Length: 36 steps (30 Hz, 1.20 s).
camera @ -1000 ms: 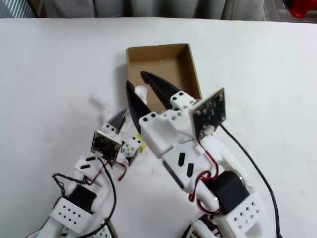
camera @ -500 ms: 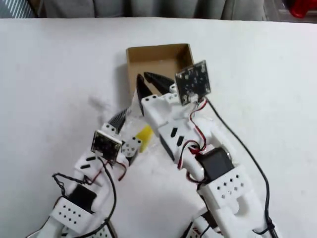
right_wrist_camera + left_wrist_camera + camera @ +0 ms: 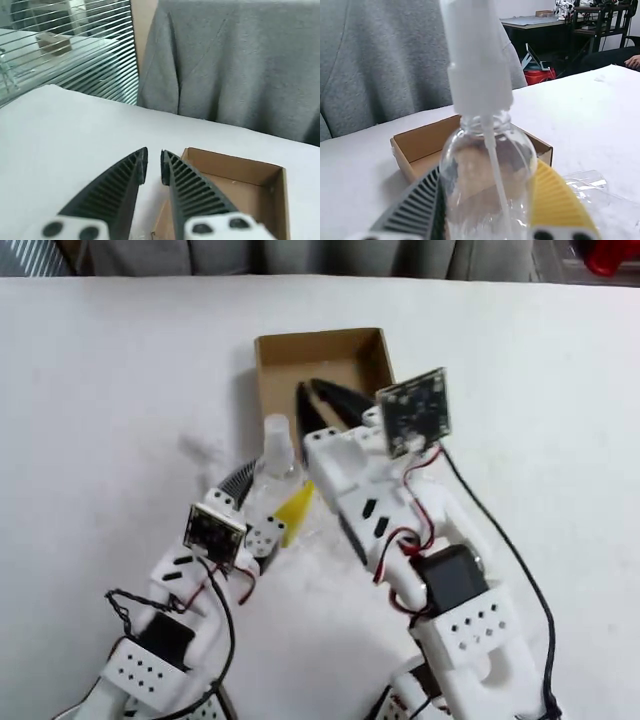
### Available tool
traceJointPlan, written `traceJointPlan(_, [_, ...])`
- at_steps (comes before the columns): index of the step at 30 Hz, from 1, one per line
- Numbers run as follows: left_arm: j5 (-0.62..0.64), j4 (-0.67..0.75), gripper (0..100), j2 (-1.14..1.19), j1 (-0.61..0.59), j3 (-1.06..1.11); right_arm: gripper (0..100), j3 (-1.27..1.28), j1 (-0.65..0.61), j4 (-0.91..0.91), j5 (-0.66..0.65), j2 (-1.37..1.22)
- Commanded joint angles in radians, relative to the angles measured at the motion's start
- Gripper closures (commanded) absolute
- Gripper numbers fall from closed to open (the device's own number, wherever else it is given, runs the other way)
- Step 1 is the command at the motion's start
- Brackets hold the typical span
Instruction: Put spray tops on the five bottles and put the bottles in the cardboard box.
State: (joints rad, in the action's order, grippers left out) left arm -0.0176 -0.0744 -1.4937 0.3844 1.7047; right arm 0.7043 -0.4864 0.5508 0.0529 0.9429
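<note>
A clear bottle (image 3: 275, 462) stands upright just in front of the cardboard box (image 3: 320, 344), with a white spray top (image 3: 276, 430) on its neck. My left gripper (image 3: 275, 480) is shut on the bottle's body, its grey and yellow fingers on either side. In the left wrist view the bottle (image 3: 487, 170) and spray top (image 3: 477, 60) are close up, with the box (image 3: 415, 145) behind them. My right gripper (image 3: 310, 390) hangs over the box's near left part, beside the spray top. Its black fingers (image 3: 120, 190) are almost together with nothing between them, above the box (image 3: 235, 170).
Crumpled clear plastic (image 3: 590, 185) lies on the white table by the bottle. Grey fabric hangs along the table's far edge (image 3: 240, 65). A red object (image 3: 612, 254) sits at the back right corner. Open tabletop lies to the left and right of the box.
The right gripper went from wide open around the spray top to nearly shut, and shifted right and back over the box. The bottle with its top now shows clear. The left arm stayed still.
</note>
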Motion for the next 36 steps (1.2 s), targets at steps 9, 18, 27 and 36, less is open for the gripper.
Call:
traceJointPlan(9, [0.009,-0.272,98,-0.018,0.002,-0.184,97.7,0.06,0.341,0.166,-0.006,0.019])
traceJointPlan(18, [0.014,-0.356,98,-0.016,-0.133,-0.287,95.1,-0.008,0.39,0.205,-0.193,-0.188])
traceJointPlan(27, [0.115,-0.347,98,0.305,-0.22,-0.442,87.1,-0.428,0.39,0.44,-0.301,-0.72])
traceJointPlan(36, [0.117,-0.094,98,0.723,-0.325,-0.532,82.5,-0.703,0.39,0.444,-0.304,-1.055])
